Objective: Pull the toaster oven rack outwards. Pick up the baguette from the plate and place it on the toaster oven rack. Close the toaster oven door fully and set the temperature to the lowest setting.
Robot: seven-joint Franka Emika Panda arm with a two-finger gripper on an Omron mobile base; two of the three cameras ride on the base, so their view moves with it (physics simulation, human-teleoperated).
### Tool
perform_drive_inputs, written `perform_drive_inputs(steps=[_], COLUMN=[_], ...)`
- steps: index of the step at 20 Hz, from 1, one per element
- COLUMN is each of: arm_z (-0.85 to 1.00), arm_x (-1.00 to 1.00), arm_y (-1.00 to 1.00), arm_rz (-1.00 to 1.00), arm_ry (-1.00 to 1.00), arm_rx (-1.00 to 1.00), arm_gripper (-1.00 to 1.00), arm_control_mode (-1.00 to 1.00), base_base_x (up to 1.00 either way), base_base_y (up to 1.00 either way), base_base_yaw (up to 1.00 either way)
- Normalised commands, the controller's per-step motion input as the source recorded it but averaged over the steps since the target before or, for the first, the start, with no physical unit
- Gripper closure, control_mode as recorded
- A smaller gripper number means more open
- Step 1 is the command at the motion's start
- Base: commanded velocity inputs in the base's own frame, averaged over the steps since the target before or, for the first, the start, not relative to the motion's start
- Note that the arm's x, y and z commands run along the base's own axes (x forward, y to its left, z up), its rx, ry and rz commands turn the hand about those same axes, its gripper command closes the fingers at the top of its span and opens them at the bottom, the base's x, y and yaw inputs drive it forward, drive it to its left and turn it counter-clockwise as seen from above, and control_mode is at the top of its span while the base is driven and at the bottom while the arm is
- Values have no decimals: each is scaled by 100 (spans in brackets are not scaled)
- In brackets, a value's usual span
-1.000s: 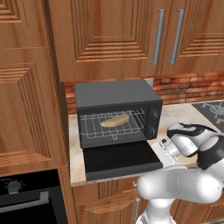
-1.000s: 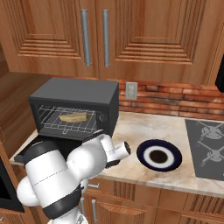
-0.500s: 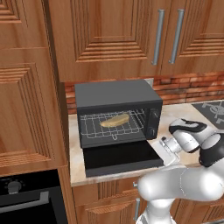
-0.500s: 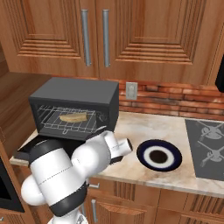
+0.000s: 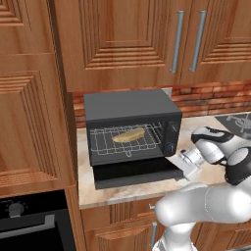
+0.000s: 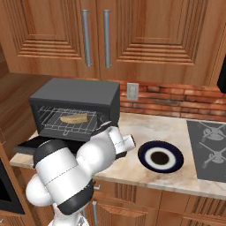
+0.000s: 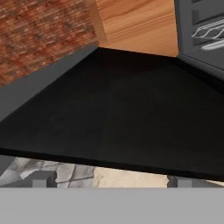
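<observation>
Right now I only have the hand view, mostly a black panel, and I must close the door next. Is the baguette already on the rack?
Observer: Yes, the baguette lies on the rack inside the toaster oven.
Operator: Is the plate bare?
Observer: Yes, the plate sits bare on the counter right of the oven.
Operator: Where's the door?
Observer: The toaster oven door is partly open, tipped up a little, with the arm at its right end.

Arm point(image 5: 206, 206): bent low, forearm reaching forward — wrist level.
Gripper point(image 5: 182, 158): jaws spread wide — nothing between the fingers.
</observation>
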Motion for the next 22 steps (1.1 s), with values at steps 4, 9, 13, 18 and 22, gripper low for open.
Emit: perform_drive_inputs(steps=[4, 9, 13, 18, 22], arm_z=[93, 97, 97, 86, 79], arm_x=[0, 9, 37, 59, 68], arm_y=[16, 13, 13, 14, 23], arm_rz=[64, 58, 33, 7, -3], arm_ry=[63, 67, 68, 57, 44], arm_rx=[38, 39, 36, 31, 23], arm_gripper=[-100, -100, -100, -100, -100], arm_control_mode=[-100, -100, -100, -100, -100], base_base_x=[0, 0, 0, 0, 0], base_base_y=[0, 0, 0, 0, 0], base_base_yaw=[0, 0, 0, 0, 0])
